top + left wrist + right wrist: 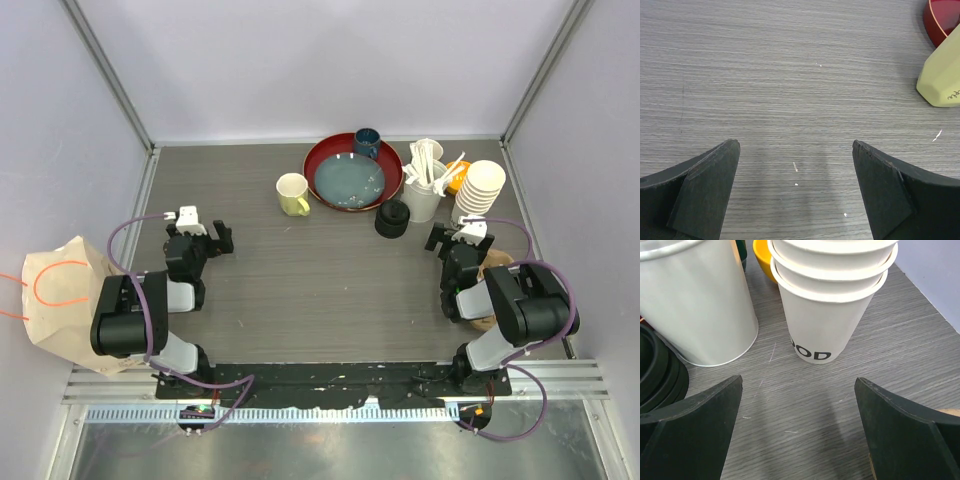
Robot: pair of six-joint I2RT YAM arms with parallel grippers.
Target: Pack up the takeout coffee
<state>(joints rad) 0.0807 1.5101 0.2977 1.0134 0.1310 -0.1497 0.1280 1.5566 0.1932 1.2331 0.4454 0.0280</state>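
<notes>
Between the wide-parted jaws of the right gripper (799,385), only bare grey wood-grain table (805,430) is seen, and nothing is held. Just ahead of them, a touch toward the right jaw, a stack of nested cream-white paper cups (830,315) is stood upright, clear of both fingers, with black lettering shown near the foot of the lowest cup. To the left of that stack a larger white container (695,305) is set. Outside the left jaw a pile of round black lids (660,375) is glimpsed, lying apart from the cups. A yellow-orange vessel (762,255) is partly seen behind. From overhead, cups, container and lids are shown grouped at the table's far right, just beyond the right gripper. Across the table, the left gripper (796,150) is likewise spread open and empty over bare tabletop, well apart from cups and lids. A pale yellow mug (940,80) and the rim of a red dish (942,20) are caught at the right edge of its view. A brown paper bag (60,295) is seen beyond the table's left edge, beside the left arm.
</notes>
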